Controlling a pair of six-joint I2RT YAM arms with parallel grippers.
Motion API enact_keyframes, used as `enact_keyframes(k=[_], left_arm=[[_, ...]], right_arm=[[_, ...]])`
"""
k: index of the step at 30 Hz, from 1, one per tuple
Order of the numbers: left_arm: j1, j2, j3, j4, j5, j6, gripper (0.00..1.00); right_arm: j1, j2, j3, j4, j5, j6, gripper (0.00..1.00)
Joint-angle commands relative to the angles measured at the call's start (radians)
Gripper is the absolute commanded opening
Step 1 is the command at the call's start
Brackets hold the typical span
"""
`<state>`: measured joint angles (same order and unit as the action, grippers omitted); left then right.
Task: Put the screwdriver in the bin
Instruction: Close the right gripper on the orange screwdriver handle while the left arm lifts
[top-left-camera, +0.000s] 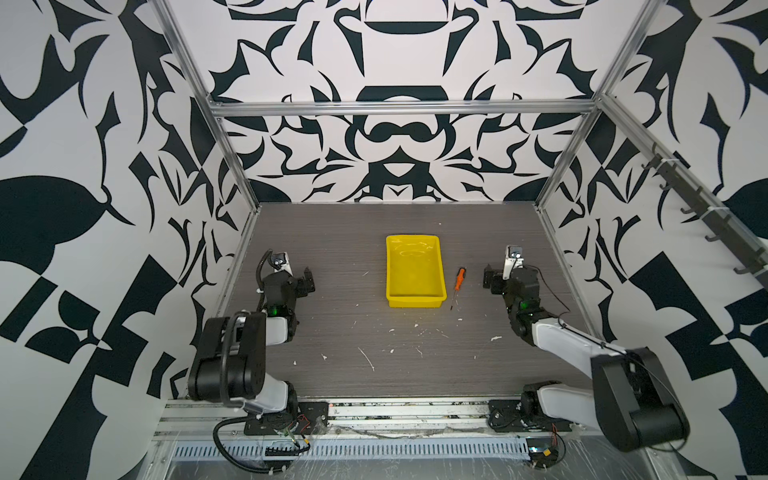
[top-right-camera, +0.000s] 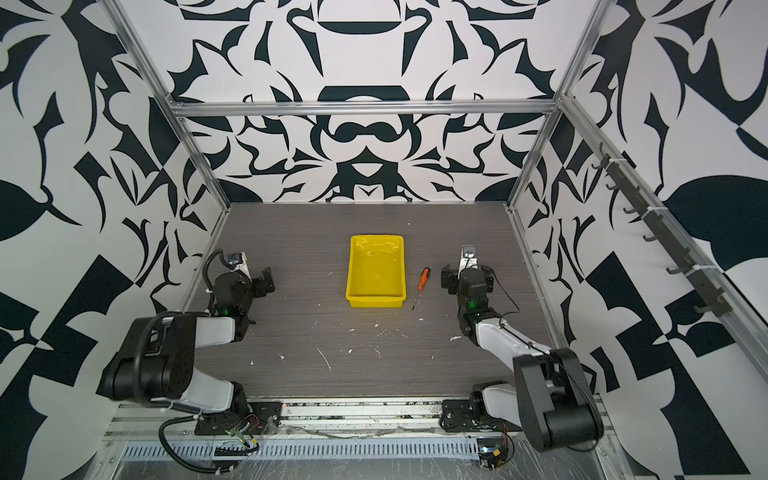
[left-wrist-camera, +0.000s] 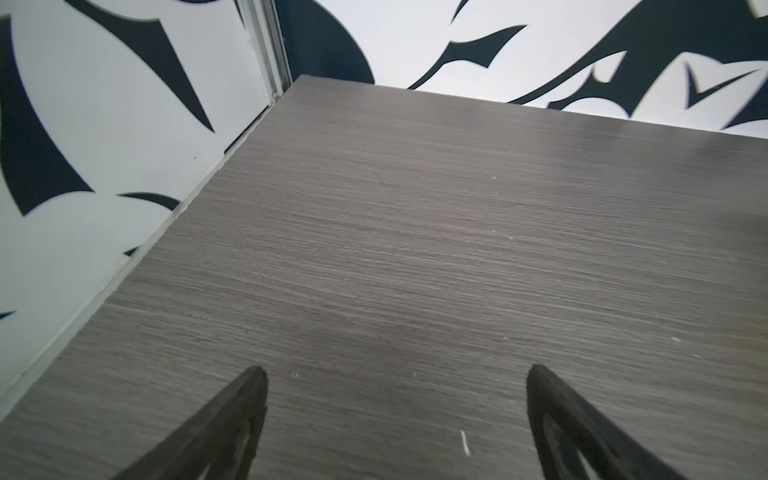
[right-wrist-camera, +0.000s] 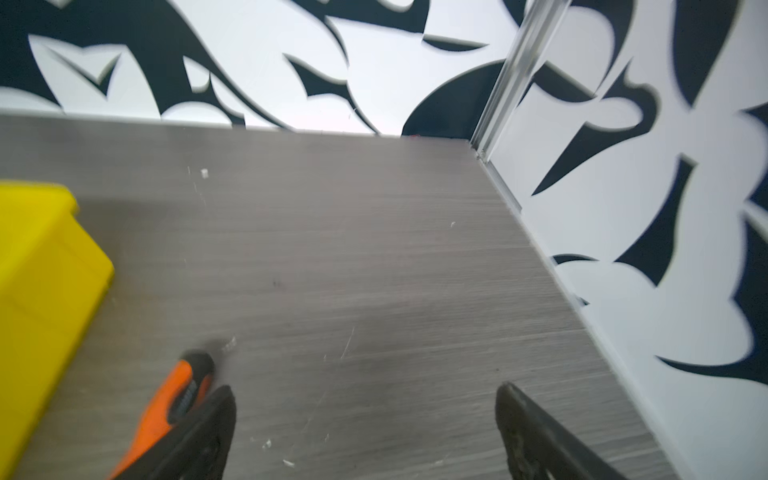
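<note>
The yellow bin (top-left-camera: 413, 274) (top-right-camera: 376, 274) stands empty at mid-table in both top views. Just right of it the screwdriver (top-left-camera: 458, 281) (top-right-camera: 423, 280) lies flat on the table, its orange handle toward the back and its thin shaft toward the front. My right gripper (top-left-camera: 488, 279) (top-right-camera: 447, 281) hovers open a little to the right of the handle. In the right wrist view the right gripper (right-wrist-camera: 365, 387) holds nothing; the screwdriver (right-wrist-camera: 178, 399) lies outside the jaws, partly hidden by one finger, with the bin (right-wrist-camera: 41, 270) beyond it. My left gripper (top-left-camera: 309, 281) (left-wrist-camera: 397, 369) stands open over bare table, far left of the bin.
Small white flecks and scratches (top-left-camera: 368, 358) dot the grey wood-grain table in front of the bin. Patterned walls with aluminium posts (top-left-camera: 552, 183) close the table on three sides. Both arm bases sit on the front rail (top-left-camera: 407, 409).
</note>
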<state>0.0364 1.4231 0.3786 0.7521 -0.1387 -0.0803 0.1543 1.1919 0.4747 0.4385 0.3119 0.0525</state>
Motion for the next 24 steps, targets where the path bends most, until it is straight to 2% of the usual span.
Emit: enact_keyframes(k=[1, 2, 4, 6, 7, 8, 10, 11, 12, 14, 18, 24], left_arm=[[-0.022, -0.176, 0.125, -0.335, -0.032, -0.036, 1.00], [-0.035, -0.215, 0.152, -0.402, -0.052, -0.071, 1.00], [-0.048, -0.281, 0.175, -0.481, 0.009, -0.141, 1.00], [-0.052, -0.350, 0.210, -0.627, 0.068, -0.288, 1.00], [-0.052, -0.380, 0.243, -0.747, 0.098, -0.372, 1.00], [-0.052, -0.398, 0.268, -0.838, 0.142, -0.378, 1.00], [-0.052, -0.413, 0.270, -0.901, 0.208, -0.294, 1.00], [-0.052, -0.414, 0.257, -0.909, 0.171, -0.296, 1.00], [-0.050, -0.414, 0.254, -0.933, 0.102, -0.331, 1.00], [-0.048, -0.410, 0.259, -0.955, 0.033, -0.354, 1.00], [-0.048, -0.383, 0.253, -0.928, 0.079, -0.342, 1.00], [-0.040, -0.315, 0.282, -0.930, 0.117, -0.340, 1.00]], right_arm=[[0.006, -0.062, 0.115, -0.340, 0.043, 0.246, 1.00], [0.006, -0.055, 0.122, -0.378, 0.007, 0.323, 1.00], [0.007, -0.008, 0.105, -0.371, -0.069, 0.399, 1.00], [-0.004, 0.059, 0.080, -0.389, -0.028, 0.622, 1.00], [-0.038, 0.097, 0.075, -0.385, -0.095, 0.667, 1.00], [-0.072, 0.130, 0.078, -0.338, -0.241, 0.654, 1.00], [-0.081, 0.167, 0.108, -0.354, -0.295, 0.650, 1.00], [-0.081, 0.182, 0.114, -0.356, -0.309, 0.649, 1.00], [-0.081, 0.193, 0.112, -0.351, -0.311, 0.655, 1.00], [-0.080, 0.199, 0.105, -0.345, -0.303, 0.665, 1.00], [-0.070, 0.208, 0.109, -0.336, -0.333, 0.664, 1.00], [0.052, 0.255, 0.170, -0.370, -0.251, 0.571, 1.00]])
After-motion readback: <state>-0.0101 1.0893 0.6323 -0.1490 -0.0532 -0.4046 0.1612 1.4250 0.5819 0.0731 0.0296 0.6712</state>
